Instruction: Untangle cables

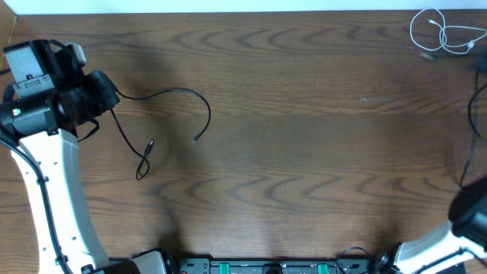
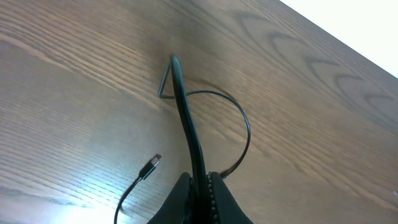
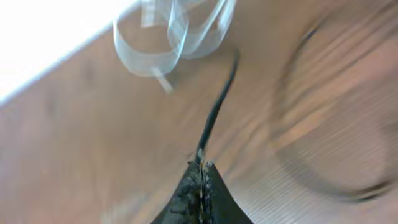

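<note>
left gripper [image 1: 100, 97] is at the left edge of the dark wood-grain table [image 1: 304, 160], clamped on the thin black plug-ended cable [image 1: 171, 93].

Overhead view:
- One run arcs right from the jaws and hooks down to a free end.
- The other run drops toward the near edge, to a small plug [image 1: 150, 144] with a small loop just below it.
- The whole cable lies on the left half of the table and crosses no other cable.

Left wrist view shows what the overhead hides:
- The fingers [image 2: 180, 202] are pressed together, with the cable [image 2: 186, 118] coming straight out from between them.
- At its far point the cable bends sharply, then curves back in an arc on the right side.
- The plug [image 2: 152, 164] lies flat on the wood, left of the fingers.

thin white looped cable [image 1: 441, 34] sits in the far right corner, well apart from the left one. Only the overhead shows it sharp.

right arm [image 1: 456, 236] is mostly out of the overhead frame, and its gripper isn't visible there. A thin dark line [image 1: 469, 129] runs along the right edge. From above I can't tell whether it is cable or arm wiring.

Right wrist view is heavily blurred:
- right gripper [image 3: 200, 177] has its tips closed together, with a second thin black cable [image 3: 217, 109] pinched between them.
- That cable runs away toward the white loops [image 3: 171, 43], which lie near the table's far edge.
- Can't tell whether the black end touches the white loops.
</note>
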